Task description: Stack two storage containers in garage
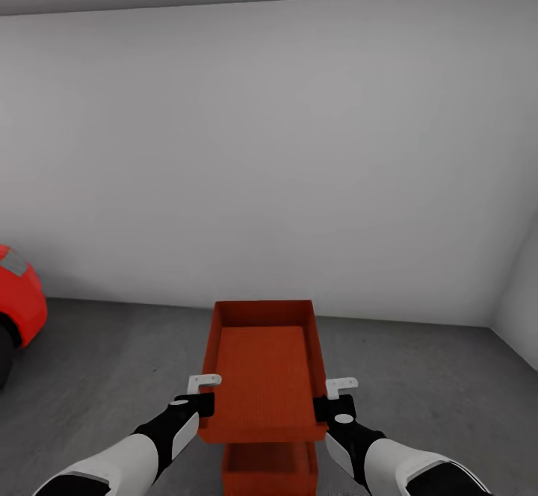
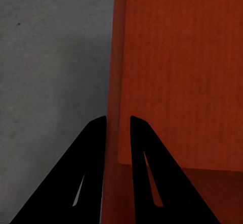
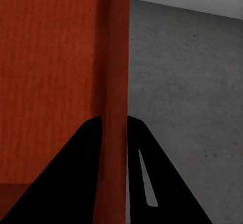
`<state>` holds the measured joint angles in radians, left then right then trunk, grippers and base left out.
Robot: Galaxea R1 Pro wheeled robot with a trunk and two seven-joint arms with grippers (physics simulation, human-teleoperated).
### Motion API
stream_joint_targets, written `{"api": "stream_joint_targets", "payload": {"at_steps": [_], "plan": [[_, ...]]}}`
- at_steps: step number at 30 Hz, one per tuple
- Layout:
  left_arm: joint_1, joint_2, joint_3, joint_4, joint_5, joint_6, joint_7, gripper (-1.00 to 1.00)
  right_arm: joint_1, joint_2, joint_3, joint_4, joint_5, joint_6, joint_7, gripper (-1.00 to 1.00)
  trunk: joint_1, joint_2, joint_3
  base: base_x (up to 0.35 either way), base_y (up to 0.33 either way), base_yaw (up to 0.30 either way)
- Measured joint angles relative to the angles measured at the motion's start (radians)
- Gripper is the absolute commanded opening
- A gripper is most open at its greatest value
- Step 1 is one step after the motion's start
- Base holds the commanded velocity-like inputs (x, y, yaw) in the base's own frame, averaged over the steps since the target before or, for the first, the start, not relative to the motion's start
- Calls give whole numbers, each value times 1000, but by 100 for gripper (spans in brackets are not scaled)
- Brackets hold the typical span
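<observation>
I am in the garage, facing a plain pale grey wall. A red-orange storage container (image 1: 263,369) hangs above the dark grey concrete floor (image 1: 112,354), held by both grippers on its side walls. My left gripper (image 1: 200,404) is shut on its left wall (image 2: 117,133), one finger inside and one outside. On the opposite wall (image 3: 115,133) my right gripper (image 1: 333,408) is shut the same way. The second storage container (image 1: 269,470) sits on the floor below the held one's near end, partly hidden by it.
A red car (image 1: 19,302) stands at the left edge with a dark wheel. The grey wall (image 1: 269,152) runs across the back, meeting a side wall (image 1: 519,309) at the right corner. Bare floor lies on both sides of the containers.
</observation>
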<state>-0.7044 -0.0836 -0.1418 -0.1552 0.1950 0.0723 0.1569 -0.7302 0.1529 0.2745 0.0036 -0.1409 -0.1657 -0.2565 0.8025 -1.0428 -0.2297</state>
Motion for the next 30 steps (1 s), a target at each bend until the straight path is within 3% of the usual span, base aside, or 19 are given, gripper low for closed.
{"api": "stream_joint_targets", "payload": {"at_steps": [30], "plan": [[0, 0, 0, 0, 0, -2, 0, -100, 0, 0, 0, 0, 1, -2, 0, -100, 0, 0, -49, 0, 0, 0]]}}
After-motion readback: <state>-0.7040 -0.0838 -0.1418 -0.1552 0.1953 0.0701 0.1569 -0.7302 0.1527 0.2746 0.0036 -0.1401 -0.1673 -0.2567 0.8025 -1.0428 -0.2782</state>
